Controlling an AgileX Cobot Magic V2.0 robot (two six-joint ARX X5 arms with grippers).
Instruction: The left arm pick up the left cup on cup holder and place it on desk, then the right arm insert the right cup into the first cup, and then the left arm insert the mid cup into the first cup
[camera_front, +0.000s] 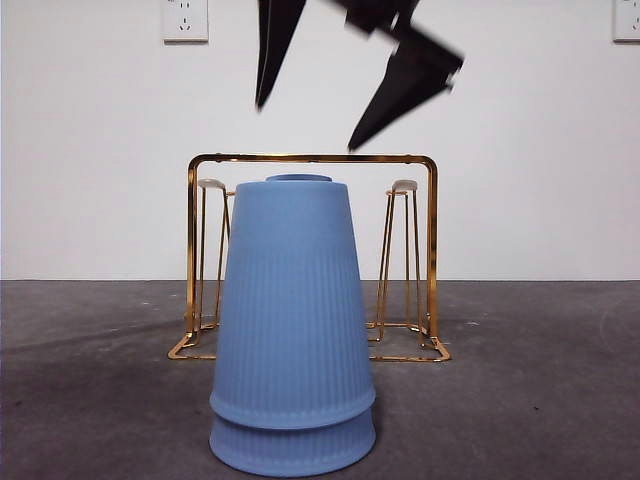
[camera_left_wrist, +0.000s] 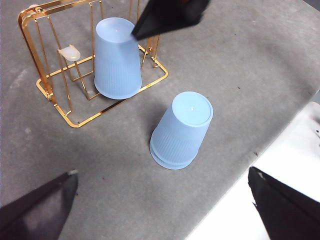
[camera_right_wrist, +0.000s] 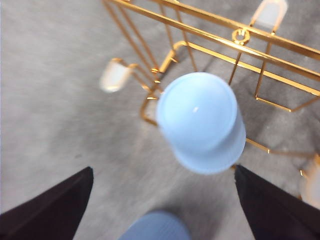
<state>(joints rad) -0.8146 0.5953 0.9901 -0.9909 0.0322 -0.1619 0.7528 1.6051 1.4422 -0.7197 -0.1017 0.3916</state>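
I see a plain white wall (camera_front: 100, 150) filling the upper half of the front view, evenly lit, with no marks on it. Two white power sockets sit high up — one (camera_front: 185, 19) at the upper left of the frame, another (camera_front: 627, 19) cut by the upper right edge. Below the wall runs a dark grey matte surface (camera_front: 90, 380), faintly scuffed and speckled. In the left wrist view, something white (camera_left_wrist: 285, 150) shows at the lower right.

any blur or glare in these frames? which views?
Right wrist view: motion-smeared throughout, the mid cup and cup holder soft. Front view: sharp stacked cups; only the right gripper overhead is streaked. Left wrist view: crisp; soft shadows on the desk; no harsh glare.
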